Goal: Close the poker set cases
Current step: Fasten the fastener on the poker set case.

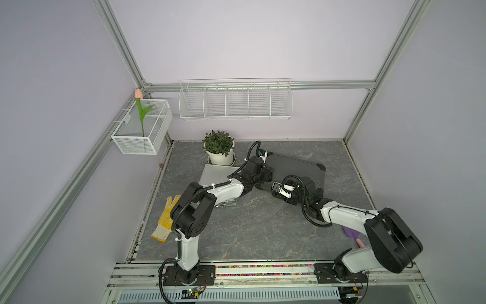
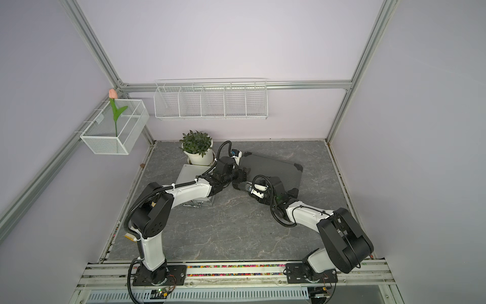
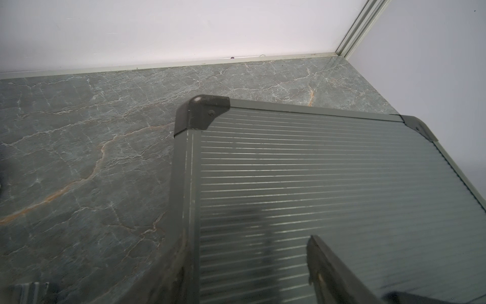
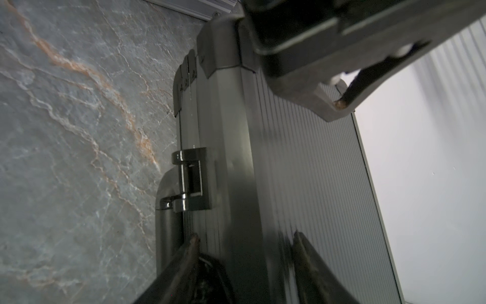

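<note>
A: Grey marbled worktop (image 1: 263,231), lilac walls. Where are the cases?

B: The dark case (image 1: 297,168) lies flat toward the back, right of centre, ribbed lid facing up. The silver case (image 1: 215,173) lies left of it, just in front of the plant (image 1: 219,147). The left arm crosses it, so only a strip of lid and some chrome at the front show.

A: Is it shut?

B: Cannot tell; the arm hides the seam.

A: The hands?

B: The left hand (image 1: 266,176) hangs over the dark case's left end. Its wrist view shows one finger (image 3: 331,265) sharp above the ribs, the other only a dark blur at the case's edge. They stand wide apart, gripping nothing.

A: And the right?

B: The right hand (image 4: 247,240) straddles the dark case's front edge beside the handle (image 4: 168,223), one finger by the front wall, one over the lid. It is smeared there, so I cannot tell whether it is clamped or loose.

A: Anything else?

B: A glove (image 1: 165,218) half under the left arm, and a purple thing (image 1: 351,233) behind the right arm, too hidden to name.
</note>
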{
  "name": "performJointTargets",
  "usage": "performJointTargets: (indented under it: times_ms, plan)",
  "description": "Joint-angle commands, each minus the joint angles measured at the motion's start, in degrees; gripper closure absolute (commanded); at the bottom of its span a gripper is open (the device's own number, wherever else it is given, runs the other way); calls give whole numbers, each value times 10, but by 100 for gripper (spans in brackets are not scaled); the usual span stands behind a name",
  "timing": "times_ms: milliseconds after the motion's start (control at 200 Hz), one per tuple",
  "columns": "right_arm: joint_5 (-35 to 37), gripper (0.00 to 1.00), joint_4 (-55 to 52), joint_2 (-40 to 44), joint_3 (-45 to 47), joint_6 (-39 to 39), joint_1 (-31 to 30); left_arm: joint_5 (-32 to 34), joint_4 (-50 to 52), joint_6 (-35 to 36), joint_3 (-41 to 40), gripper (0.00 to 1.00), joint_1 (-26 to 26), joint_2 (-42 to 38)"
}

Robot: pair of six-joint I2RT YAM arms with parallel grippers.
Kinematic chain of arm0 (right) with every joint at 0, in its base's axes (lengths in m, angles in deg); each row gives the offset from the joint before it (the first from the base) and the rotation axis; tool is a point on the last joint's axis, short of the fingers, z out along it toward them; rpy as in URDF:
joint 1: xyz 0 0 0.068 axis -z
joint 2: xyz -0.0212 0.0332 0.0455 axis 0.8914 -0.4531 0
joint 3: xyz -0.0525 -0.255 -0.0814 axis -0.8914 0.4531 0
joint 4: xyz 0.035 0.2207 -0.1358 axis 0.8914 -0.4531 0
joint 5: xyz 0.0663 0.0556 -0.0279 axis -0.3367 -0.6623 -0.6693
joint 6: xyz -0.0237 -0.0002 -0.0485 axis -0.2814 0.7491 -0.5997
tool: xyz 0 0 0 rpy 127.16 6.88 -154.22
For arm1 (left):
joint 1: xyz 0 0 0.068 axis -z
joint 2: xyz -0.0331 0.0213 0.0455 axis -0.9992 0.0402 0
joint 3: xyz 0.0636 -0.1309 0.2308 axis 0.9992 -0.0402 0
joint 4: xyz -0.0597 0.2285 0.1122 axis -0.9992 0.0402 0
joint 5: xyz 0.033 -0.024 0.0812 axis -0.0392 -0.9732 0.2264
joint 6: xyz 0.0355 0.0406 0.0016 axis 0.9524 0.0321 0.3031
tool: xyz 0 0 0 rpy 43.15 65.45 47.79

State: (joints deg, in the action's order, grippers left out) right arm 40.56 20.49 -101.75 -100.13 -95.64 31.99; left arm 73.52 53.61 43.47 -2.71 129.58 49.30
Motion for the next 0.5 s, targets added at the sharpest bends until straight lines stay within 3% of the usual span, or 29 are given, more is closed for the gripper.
performJointTargets:
  times_ms: [0, 175, 495]
  plan:
    - [25, 48, -98, -18, -3, -10, 36, 3, 94, -17, -28, 28, -5, 16]
    - [-17, 50, -144, -23, -23, -22, 53, 4, 94, -15, -28, 27, -5, 15]
    - [-94, 62, -250, -47, -73, -37, 81, 1, 94, -15, -25, 27, -5, 18]
